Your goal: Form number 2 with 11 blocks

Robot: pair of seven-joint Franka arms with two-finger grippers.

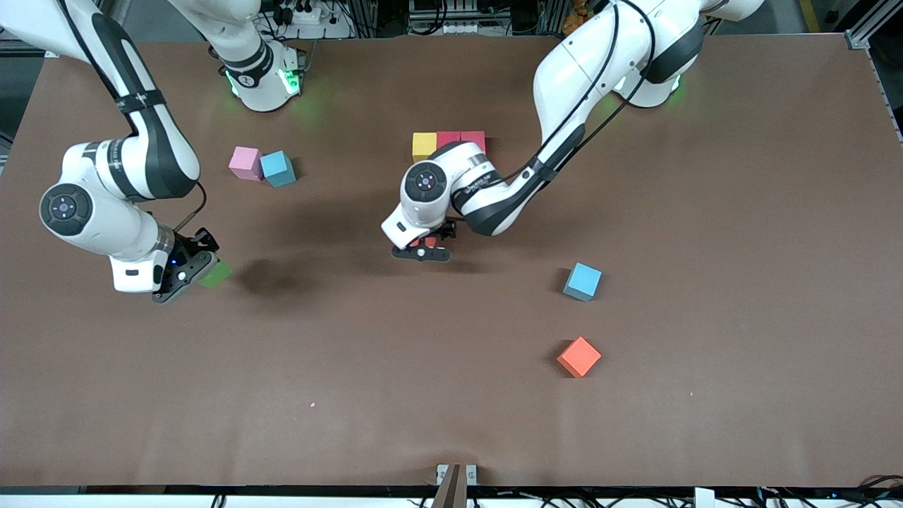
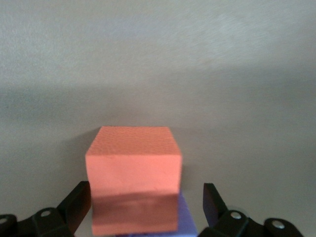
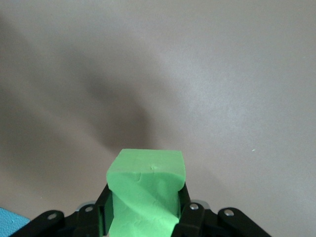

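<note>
The number 2 is only partly showing: a row of matte foam cubes, one yellow cube (image 1: 424, 146) and two red cubes (image 1: 461, 139) touching side by side, is lying in the middle of the table toward the robots' bases, and the left arm is covering whatever comes below this row. Under that arm, the left gripper (image 1: 423, 250) is standing low over the digit with its jaws wide apart, one finger (image 2: 74, 207) on each side of an orange-red foam cube (image 2: 132, 177) and not pressing it. In the left wrist view this cube is sitting against a purple foam cube (image 2: 186, 219), of which only a corner is showing.

The right gripper (image 1: 185, 271) is hanging over the table at the right arm's end, with its jaws closed on a green foam cube (image 3: 146, 190); a dark shadow is lying on the table beside it.

The loose blocks are spreading around the digit. A pink foam cube (image 1: 245, 163) and a light blue foam cube (image 1: 277, 168) are touching each other near the right arm's base. Another light blue foam cube (image 1: 583, 281) is lying toward the left arm's end, nearer to the front camera than the digit, and an orange foam cube (image 1: 579, 356) is lying nearer still, well apart from it. All but the green cube is resting on the brown table (image 1: 741, 212).
</note>
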